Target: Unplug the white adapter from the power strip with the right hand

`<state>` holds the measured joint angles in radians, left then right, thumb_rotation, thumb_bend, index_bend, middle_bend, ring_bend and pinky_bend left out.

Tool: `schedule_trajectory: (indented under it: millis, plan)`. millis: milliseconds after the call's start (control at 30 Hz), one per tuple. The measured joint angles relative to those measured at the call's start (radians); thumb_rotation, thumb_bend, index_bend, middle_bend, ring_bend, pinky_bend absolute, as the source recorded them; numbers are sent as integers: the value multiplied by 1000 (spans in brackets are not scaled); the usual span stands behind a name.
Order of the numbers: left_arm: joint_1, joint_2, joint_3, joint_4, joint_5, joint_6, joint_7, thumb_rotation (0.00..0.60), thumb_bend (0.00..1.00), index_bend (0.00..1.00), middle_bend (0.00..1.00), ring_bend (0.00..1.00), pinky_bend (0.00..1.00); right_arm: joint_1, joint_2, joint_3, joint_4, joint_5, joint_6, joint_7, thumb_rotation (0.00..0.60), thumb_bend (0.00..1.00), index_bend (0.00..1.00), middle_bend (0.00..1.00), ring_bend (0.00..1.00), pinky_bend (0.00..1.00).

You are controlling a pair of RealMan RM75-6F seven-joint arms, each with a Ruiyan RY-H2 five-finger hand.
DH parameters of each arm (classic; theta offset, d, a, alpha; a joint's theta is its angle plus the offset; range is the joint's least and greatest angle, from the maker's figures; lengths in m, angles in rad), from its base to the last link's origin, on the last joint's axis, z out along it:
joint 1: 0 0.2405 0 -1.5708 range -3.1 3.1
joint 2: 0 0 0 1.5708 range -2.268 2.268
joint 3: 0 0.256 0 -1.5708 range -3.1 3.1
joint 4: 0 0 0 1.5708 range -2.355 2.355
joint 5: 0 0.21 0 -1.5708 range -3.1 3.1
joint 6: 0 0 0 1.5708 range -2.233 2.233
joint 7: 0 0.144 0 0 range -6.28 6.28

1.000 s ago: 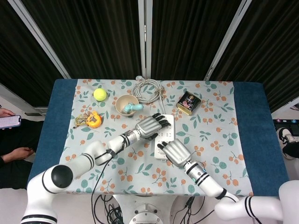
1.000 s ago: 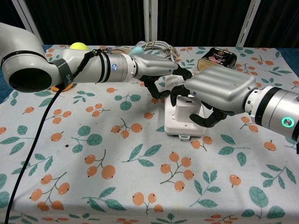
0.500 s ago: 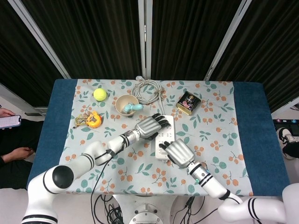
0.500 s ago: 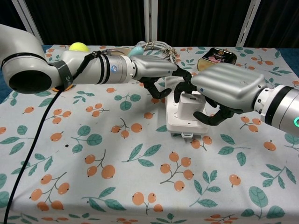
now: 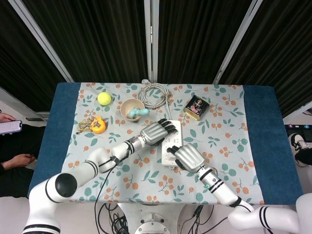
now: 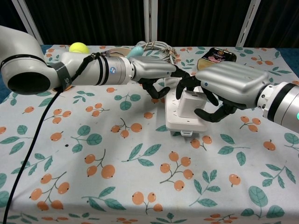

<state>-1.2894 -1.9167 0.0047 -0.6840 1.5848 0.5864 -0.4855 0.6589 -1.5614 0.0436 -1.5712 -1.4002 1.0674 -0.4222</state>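
Observation:
The white power strip lies lengthwise in the middle of the flowered cloth. On its near half stands the white adapter, tilted toward the right, and my right hand grips it between thumb and fingertips. I cannot tell whether its prongs are out of the socket. In the head view the right hand covers the adapter. My left hand holds the strip's far end, fingers curled over its left edge.
At the back of the table are a yellow tennis ball, a bowl holding a teal object, a coiled grey cable and a dark tin. An orange toy lies at the left.
My right hand has stayed closed on the adapter and moved slightly to the right; the adapter now leans right. The left hand has stayed on the strip.

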Motion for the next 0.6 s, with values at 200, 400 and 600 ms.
schedule_trajectory:
  millis: [200,400,600]
  plan:
    - [1,-3,4,6,3,4,-7,600,541,114,130,0,33,-1,3,11,-14,-11,6,-3,600,555,1000,840,646,788]
    - [3,-6,7,13,5,6,-14,600,541,113,130,0,33,-16,8,16,-5,3,9,27,600,554,1000,840,646,788]
    - [4,-6,8,18,6,12,-22,600,541,113,130,0,33,-27,24,13,-20,-14,22,53,600,552,1000,840,646,788]
